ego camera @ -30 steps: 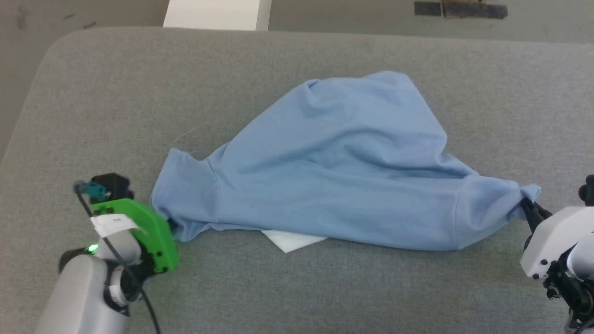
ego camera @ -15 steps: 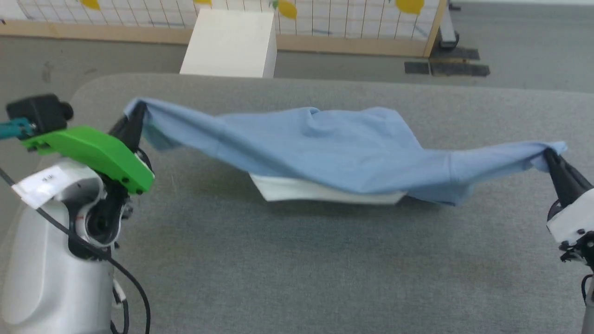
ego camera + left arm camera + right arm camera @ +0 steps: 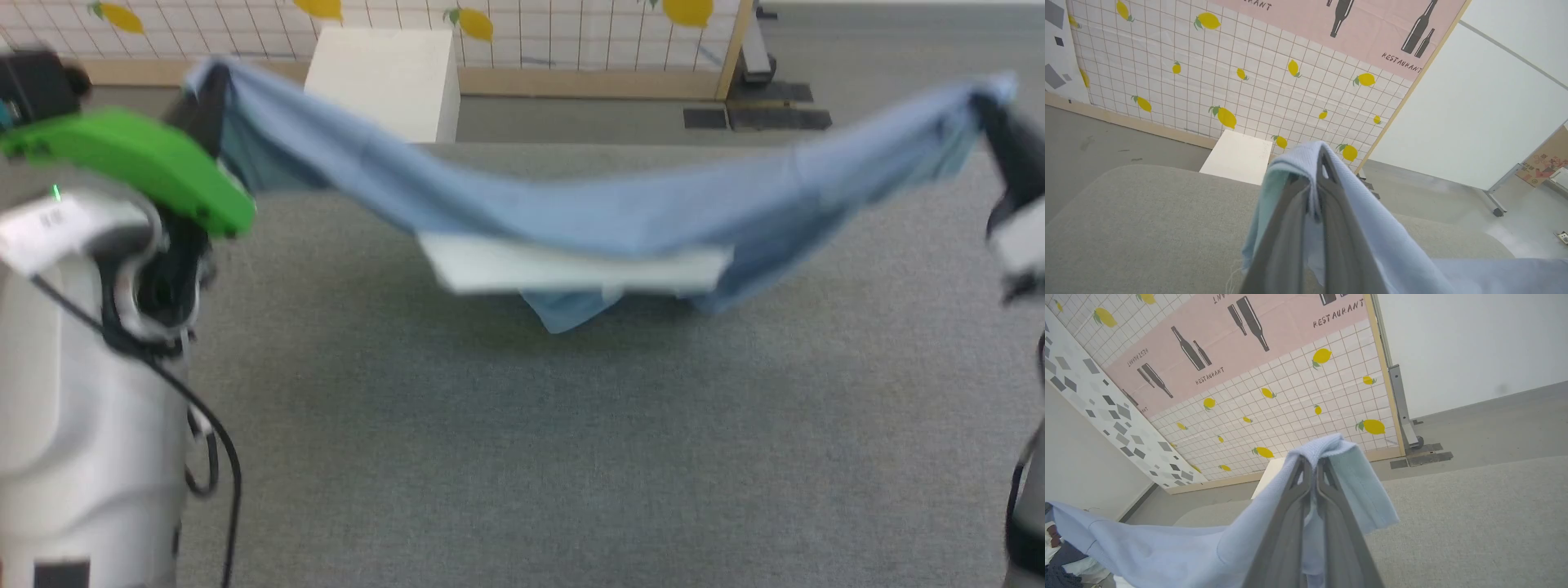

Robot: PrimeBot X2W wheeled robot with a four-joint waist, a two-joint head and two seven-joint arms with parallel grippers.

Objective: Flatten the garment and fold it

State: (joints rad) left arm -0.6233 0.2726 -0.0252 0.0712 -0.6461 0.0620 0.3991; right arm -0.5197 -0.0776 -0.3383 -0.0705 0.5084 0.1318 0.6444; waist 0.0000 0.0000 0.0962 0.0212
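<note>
Slippage threatens: left gripper point(image 3: 206, 86) and right gripper point(image 3: 986, 106) each pinch just one end of the sagging light-blue shirt point(image 3: 571, 220), so its hanging weight could tug one free.

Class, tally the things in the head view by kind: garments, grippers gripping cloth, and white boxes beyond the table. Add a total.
Garments: 1, the garment
Grippers: 2, left gripper and right gripper, each shut on it
White boxes: 1, white box
Total: 4
</note>
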